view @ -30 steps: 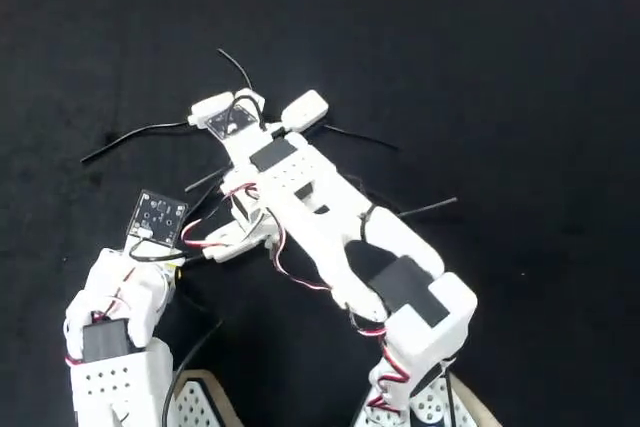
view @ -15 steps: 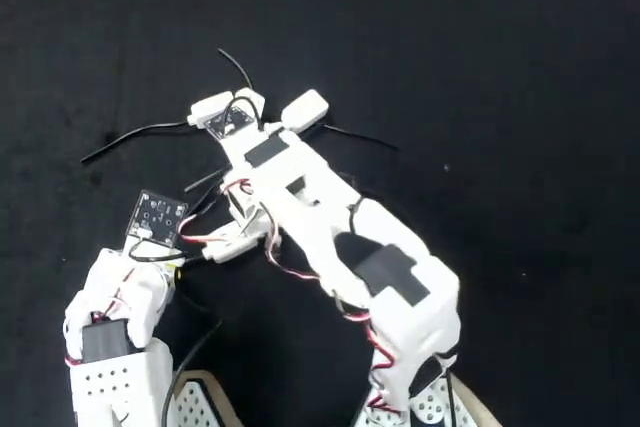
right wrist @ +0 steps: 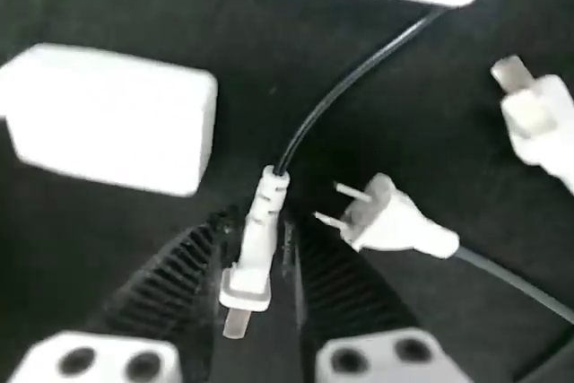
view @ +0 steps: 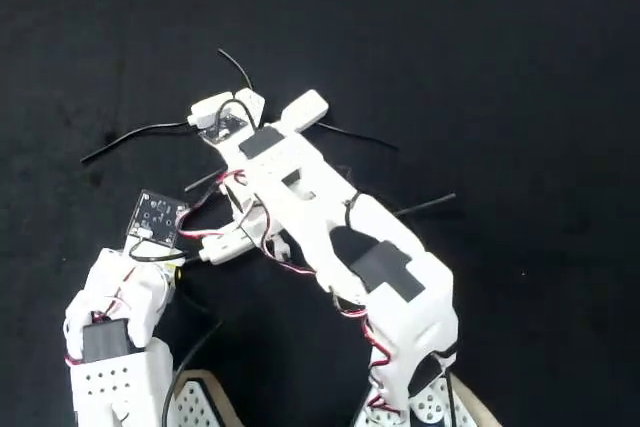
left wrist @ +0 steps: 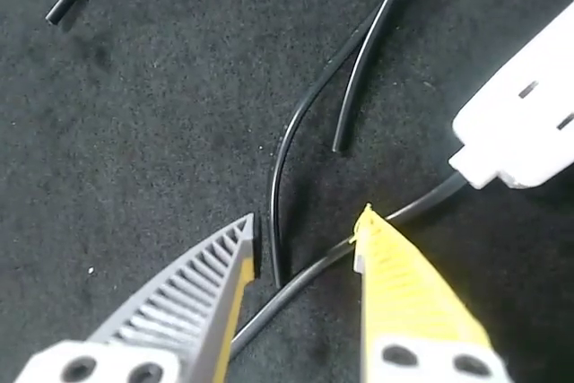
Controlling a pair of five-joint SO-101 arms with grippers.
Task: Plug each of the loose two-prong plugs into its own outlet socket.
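While the left gripper is hanging open over the black cables, the right gripper is clenching a white plug.
The right arm is leaning further forward than a second ago, and the outlet block beside it is lying about as it was. The plug's prongs are pointing back toward the wrist, cord leading ahead; a second loose plug is lying just beside it — so insertion is likely needing a re-grip first.

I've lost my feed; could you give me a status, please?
Left gripper open over cords. Right gripper shut on plug. Second plug loose beside it.
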